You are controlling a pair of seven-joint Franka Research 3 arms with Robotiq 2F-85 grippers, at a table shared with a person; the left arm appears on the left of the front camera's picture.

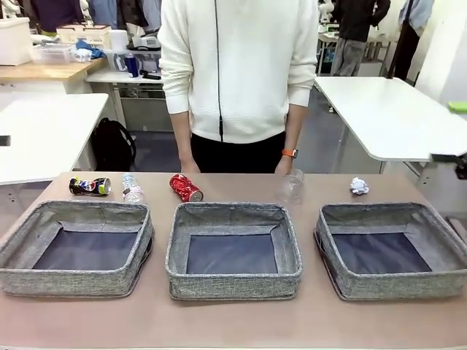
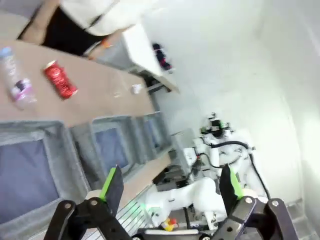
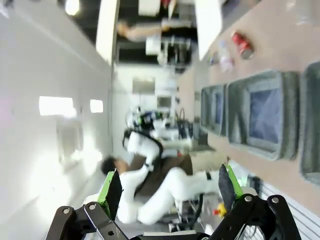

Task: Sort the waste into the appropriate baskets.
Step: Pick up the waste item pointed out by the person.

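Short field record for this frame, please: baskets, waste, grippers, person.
Baskets: left basket, middle basket, right basket, in a row, no waste inside.
Waste: behind the baskets, left to right: dark can, bottle, red can, clear container, paper ball.
Grippers: left gripper and right gripper open, holding nothing.
Person: stands across the table.

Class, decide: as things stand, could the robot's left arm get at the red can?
Probably yes: the red can lies uncovered behind the middle basket, apart from the bottle, and the left gripper stands open.
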